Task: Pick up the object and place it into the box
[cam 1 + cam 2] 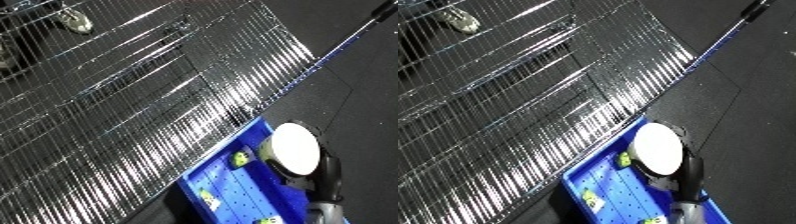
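I am seeing my right hand (pixel 327 175) hovering over the blue perforated plastic bin (pixel 233 192) beside the shiny wire-mesh shelf (pixel 133 100), and I cannot tell how its fingers are set.

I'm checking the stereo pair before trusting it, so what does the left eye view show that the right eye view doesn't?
Left eye only: a little more of the silver wire rack at its left edge. Right eye only: a wider strip of dark floor to the right of the hand. Both: the blue plastic bin, the white round object over its far corner, and the black right hand against that object.
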`<state>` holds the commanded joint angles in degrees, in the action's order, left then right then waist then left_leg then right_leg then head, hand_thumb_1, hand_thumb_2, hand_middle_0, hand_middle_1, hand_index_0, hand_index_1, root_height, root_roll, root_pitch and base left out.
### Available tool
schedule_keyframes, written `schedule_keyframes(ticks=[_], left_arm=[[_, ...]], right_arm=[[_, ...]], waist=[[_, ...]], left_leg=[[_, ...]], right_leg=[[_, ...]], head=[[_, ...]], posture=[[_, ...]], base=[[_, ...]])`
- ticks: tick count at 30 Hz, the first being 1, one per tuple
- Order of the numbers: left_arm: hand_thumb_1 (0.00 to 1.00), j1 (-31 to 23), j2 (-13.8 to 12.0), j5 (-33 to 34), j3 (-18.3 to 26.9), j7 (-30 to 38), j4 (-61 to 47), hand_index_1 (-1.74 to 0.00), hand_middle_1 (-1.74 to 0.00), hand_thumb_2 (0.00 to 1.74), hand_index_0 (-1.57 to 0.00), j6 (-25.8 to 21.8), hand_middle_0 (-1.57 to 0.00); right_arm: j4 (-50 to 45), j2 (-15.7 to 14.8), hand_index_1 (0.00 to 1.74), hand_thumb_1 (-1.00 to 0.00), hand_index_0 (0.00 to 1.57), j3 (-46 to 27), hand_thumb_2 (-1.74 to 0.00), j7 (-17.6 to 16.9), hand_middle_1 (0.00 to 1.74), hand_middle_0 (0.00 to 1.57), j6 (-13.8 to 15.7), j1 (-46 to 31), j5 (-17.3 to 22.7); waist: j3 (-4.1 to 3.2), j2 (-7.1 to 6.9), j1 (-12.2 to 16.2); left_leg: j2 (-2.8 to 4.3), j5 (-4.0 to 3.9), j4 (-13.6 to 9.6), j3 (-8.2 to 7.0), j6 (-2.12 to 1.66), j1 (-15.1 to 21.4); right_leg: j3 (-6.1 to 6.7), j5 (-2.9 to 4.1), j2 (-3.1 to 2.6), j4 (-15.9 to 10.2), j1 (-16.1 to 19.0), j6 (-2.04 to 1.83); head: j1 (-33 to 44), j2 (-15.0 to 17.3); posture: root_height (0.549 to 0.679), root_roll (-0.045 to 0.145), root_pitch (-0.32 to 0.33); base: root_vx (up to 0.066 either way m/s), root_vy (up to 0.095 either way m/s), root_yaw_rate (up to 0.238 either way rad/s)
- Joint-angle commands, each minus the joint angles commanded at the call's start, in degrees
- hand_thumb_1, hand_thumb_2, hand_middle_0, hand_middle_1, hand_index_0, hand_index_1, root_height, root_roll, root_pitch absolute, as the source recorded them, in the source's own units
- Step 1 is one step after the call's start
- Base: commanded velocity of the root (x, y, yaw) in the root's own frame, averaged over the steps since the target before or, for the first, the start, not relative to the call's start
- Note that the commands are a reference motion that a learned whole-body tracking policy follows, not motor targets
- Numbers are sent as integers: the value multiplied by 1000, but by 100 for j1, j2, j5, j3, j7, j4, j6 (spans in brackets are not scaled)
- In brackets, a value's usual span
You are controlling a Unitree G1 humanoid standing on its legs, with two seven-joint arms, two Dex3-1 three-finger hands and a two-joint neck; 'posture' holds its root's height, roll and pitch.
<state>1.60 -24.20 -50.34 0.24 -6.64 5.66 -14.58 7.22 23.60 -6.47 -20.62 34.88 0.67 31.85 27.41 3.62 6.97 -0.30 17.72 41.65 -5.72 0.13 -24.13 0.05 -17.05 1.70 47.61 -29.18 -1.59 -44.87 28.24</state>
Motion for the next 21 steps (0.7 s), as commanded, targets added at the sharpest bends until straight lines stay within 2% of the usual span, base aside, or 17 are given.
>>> schedule_keyframes(ticks=[4,14,21], left_arm=[[1000,66,34,-34,-86,21,62,-1740,-1740,1740,-1570,-16,-1570],[1000,158,88,-51,-174,85,137,-1740,-1740,1740,-1570,-14,-1570],[1000,127,131,-85,-245,107,104,-1740,-1740,1740,-1570,-24,-1570]], right_arm=[[129,63,0,0,0,-17,0,65,0,0,47,30,84],[212,111,0,0,0,-78,0,14,0,0,25,29,101],[91,94,0,0,0,-28,0,217,0,0,-57,-35,-11]], waist=[[3,45,32],[2,109,84],[36,108,104]], left_leg=[[-22,-19,-57,-18,-17,69],[-65,-64,-163,-44,-26,157],[-69,-130,-170,-22,-39,172]], right_leg=[[19,15,15,-31,27,3],[39,41,20,-71,34,17],[45,48,15,-89,56,35]], head=[[-120,80],[-211,109],[-37,231]], posture=[[638,96,38],[639,102,37],[639,106,34]], base=[[5,31,-11],[1,15,-8],[3,14,2]])
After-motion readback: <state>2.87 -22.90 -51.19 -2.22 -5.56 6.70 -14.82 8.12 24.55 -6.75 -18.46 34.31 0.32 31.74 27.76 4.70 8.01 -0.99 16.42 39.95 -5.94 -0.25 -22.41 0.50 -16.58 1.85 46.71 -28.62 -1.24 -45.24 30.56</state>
